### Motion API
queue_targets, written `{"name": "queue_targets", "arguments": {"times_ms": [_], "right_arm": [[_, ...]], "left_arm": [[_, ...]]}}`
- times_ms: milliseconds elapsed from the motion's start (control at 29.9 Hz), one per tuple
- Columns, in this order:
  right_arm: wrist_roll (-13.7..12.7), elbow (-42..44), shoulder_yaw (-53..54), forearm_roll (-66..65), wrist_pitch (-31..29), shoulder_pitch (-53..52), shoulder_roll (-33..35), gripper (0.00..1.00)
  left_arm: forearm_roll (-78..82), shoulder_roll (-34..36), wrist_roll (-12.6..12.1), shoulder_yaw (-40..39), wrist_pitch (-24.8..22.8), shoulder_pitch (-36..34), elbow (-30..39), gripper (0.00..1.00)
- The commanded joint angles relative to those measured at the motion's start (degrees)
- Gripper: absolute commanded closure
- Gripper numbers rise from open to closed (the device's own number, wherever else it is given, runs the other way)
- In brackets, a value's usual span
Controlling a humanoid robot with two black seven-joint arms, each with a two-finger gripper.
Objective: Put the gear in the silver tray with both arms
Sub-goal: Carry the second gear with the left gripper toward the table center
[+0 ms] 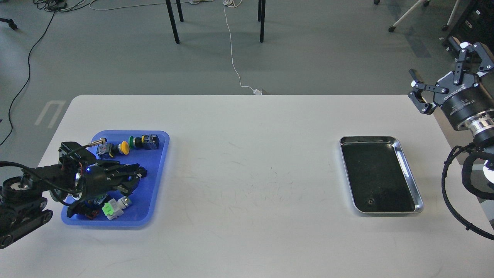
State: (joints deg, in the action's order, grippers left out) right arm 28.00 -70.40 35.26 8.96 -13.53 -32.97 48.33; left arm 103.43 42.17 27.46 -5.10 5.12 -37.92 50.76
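The silver tray (409, 170) lies on the right side of the white table. A small round dark mark (371, 200) shows on its floor near the front; I cannot tell what it is. No gear can be made out. My left gripper (133, 177) is low inside the blue tray (156, 170) among the parts there. Its dark fingers sit close together, and I cannot tell whether they hold anything. My right gripper (444, 71) is open and empty, held high beyond the table's far right corner, well apart from the silver tray.
The blue tray holds a yellow-capped button (124, 147), a green-and-black switch (144, 141), a green-and-white connector (114, 207) and other small parts. The white table (251, 173) spans the view. Chair legs and cables are on the floor behind.
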Motion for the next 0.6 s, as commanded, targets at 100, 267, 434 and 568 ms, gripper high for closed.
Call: {"name": "queue_targets", "arguments": {"times_ms": [100, 267, 434, 568], "right_arm": [[0.00, -0.09, 0.25, 0.00, 0.00, 0.01, 0.10, 0.04], [0.00, -0.35, 0.51, 0.00, -0.18, 0.01, 1.32, 0.04], [0.00, -3.16, 0.60, 0.09, -0.62, 1.32, 7.12, 0.04], [0.00, -4.39, 0.25, 0.00, -0.70, 3.96, 11.16, 0.04]], "left_arm": [[-0.86, 0.72, 0.40, -0.96, 0.07, -0.93, 0.92, 0.85], [-8.49, 5.63, 0.54, -2.37, -0.63, -5.05, 8.29, 0.84], [-13.17, 6.09, 0.54, -2.46, -0.99, -12.95, 13.31, 0.85], [-12.99, 0.57, 0.54, -2.28, -1.25, -18.75, 13.31, 0.85]]}}
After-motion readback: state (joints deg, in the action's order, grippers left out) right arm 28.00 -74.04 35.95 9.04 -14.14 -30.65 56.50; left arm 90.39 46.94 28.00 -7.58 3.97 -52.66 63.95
